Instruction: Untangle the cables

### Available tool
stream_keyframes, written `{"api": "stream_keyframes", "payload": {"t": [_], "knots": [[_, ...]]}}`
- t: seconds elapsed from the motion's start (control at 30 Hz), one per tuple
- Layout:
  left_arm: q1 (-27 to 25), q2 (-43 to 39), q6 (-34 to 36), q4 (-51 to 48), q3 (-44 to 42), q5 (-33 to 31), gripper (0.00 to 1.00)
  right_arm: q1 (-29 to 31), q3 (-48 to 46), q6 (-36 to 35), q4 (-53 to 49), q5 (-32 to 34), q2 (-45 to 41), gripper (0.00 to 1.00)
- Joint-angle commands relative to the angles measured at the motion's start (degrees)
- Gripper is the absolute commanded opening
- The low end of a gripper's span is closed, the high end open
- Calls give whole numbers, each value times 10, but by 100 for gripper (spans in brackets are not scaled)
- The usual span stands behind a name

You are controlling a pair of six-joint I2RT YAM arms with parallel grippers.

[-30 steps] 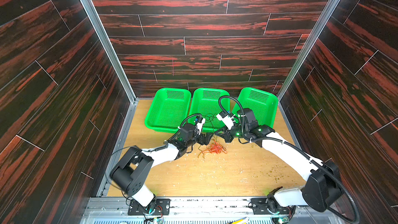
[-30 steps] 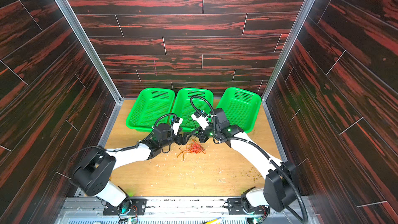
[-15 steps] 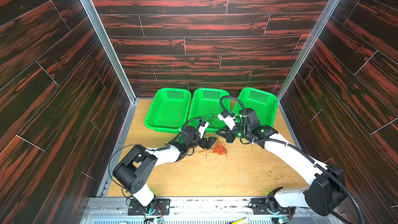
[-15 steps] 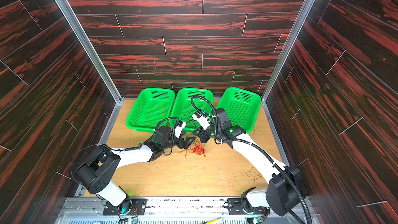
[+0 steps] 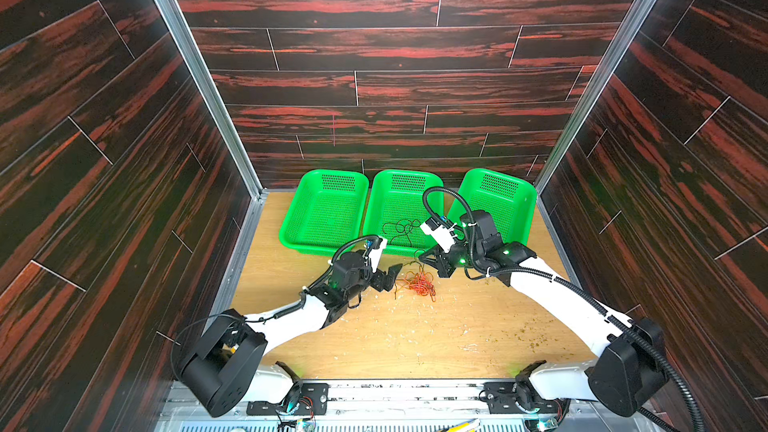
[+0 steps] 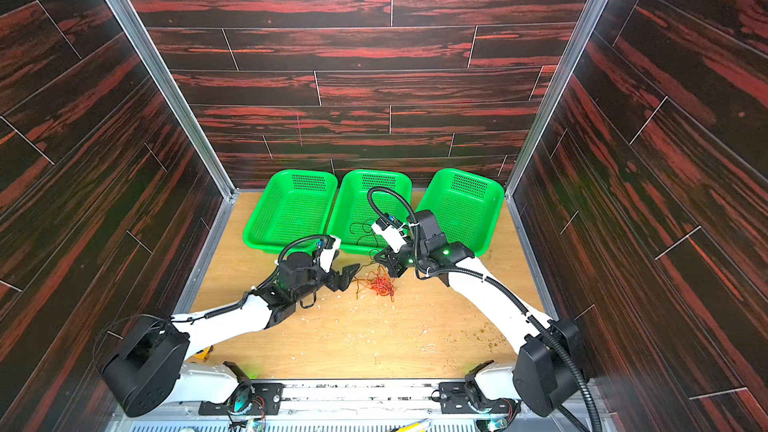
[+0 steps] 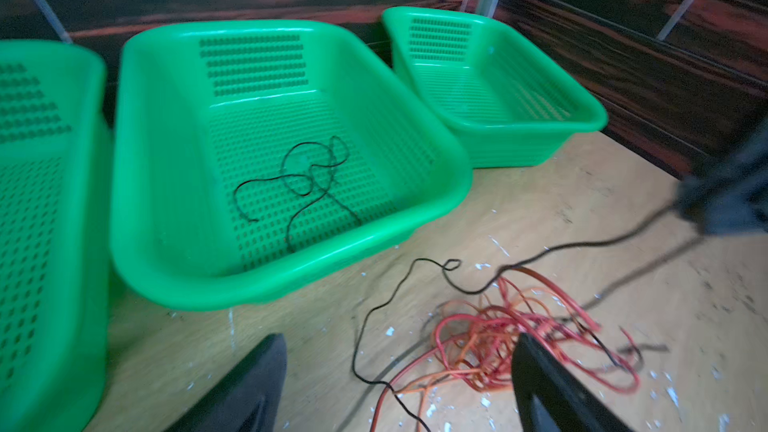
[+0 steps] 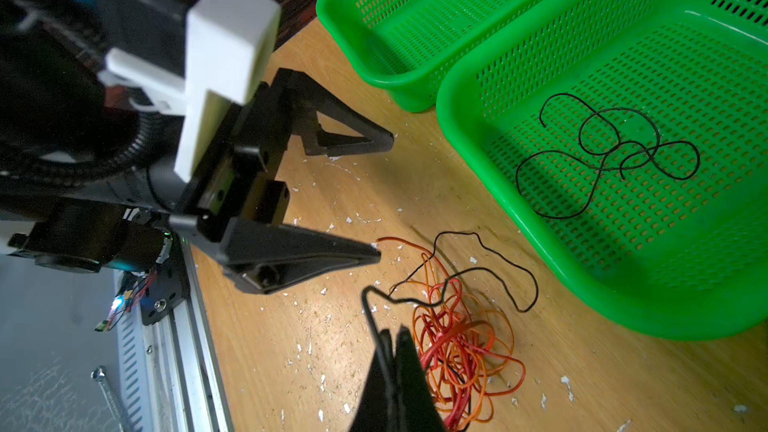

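Left gripper (image 7: 399,338): the jaws are spread wide and nothing is held. It is held well above the table (image 5: 415,338), near the edge of the red and orange tangle (image 7: 498,338), probably so the heap can be pinned or gripped as an anchor.
Right gripper (image 8: 392,334): the tips are pressed fully together and a black cable (image 8: 535,286) is pinched between them. The grip is taken at the very tips, which suits so thin a wire.
Black cable: it is led from the closed tips over the tangle and out in a loose loop toward the middle basket (image 7: 249,284). Whether it is threaded through the coloured strands cannot be told.
Tangle: the red and orange strands are heaped together on the table, just in front of the middle basket and between the two grippers.
Middle basket: a second black cable (image 7: 309,168) is coiled loosely inside, apart from the rest, and is judged already sorted.
Step in hand: the held black cable is judged ready to be drawn clear of the heap.
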Motion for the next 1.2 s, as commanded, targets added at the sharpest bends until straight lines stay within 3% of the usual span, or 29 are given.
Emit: {"api": "stream_keyframes", "payload": {"t": [0.0, 0.2, 0.43, 0.77, 1.0, 1.17], "knots": [[-20, 6, 48, 16, 4, 48, 89, 3, 20, -14, -7, -17, -3, 0], [-35, 62, 43, 83, 29, 49, 92, 3, 20, -13, -7, -31, -3, 0], [-39, 116, -3, 201, 35, -3, 92, 3, 7, -15, -9, -49, -10, 0], [-41, 131, 2, 201, 50, -27, 89, 4, 7, -18, -8, -64, -6, 0], [-43, 182, -15, 248, 68, -64, 78, 3, 6, -14, -1, -60, -16, 0], [-42, 180, 2, 280, 43, -118, 56, 3, -14, -15, 4, -43, -46, 0]]}}
